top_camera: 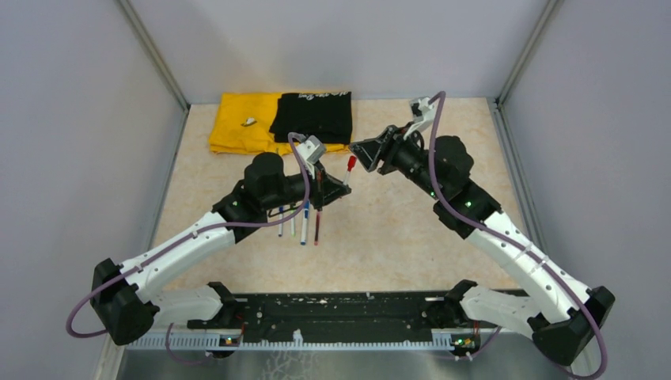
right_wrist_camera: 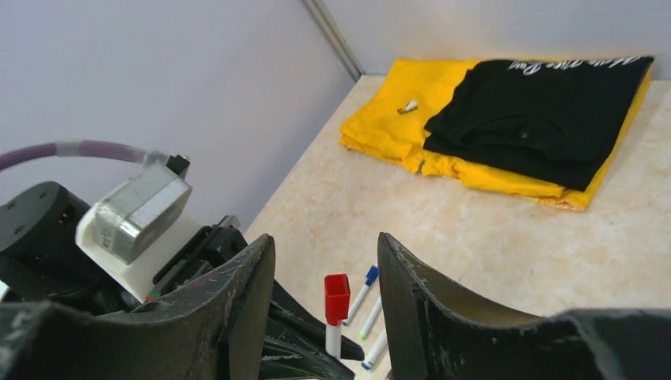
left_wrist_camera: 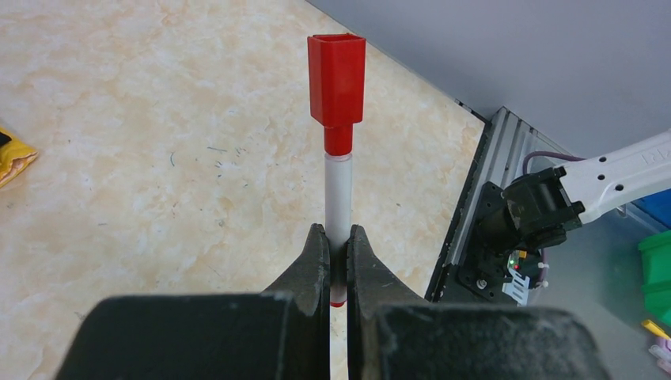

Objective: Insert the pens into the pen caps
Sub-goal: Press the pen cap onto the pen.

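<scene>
Pens: one white-barrelled pen (left_wrist_camera: 339, 198) is held up off the counter (left_wrist_camera: 158, 158), clamped in the left hand (left_wrist_camera: 338, 253) near its lower end, with both fingers pressed flat against the barrel. The barrel stands straight out from between them. A red cap (left_wrist_camera: 337, 79) is seated on the pen's far end, and a narrower red neck meets the white barrel just below it. In the top view the left hand (top_camera: 336, 190) hovers over the middle of the counter (top_camera: 396, 229) and the capped pen (top_camera: 349, 170) points toward the right hand (top_camera: 362, 153), which is just beside the cap (top_camera: 350, 163). In the right wrist view the right hand (right_wrist_camera: 325, 253) has its fingers well apart and grips nothing. The red cap (right_wrist_camera: 337, 294) shows low between them, clear of both inner faces. The loose pens (top_camera: 305, 228) lie side by side on the counter under the left wrist, roughly parallel and partly hidden by the arm. The rightmost of them is a maroon pen (top_camera: 316, 228). The right wrist view catches three of the loose pens (right_wrist_camera: 370, 318) past the red cap, with one blue end, one green and another blue. Whether those coloured ends are caps or tips is too small to tell. At the far edge of the counter lies a folded yellow garment (top_camera: 237, 127), and a folded black garment (top_camera: 312, 117) with white lettering lies over its right part. A small pale object (top_camera: 248, 122) sits on the yellow garment, and I cannot identify it.
</scene>
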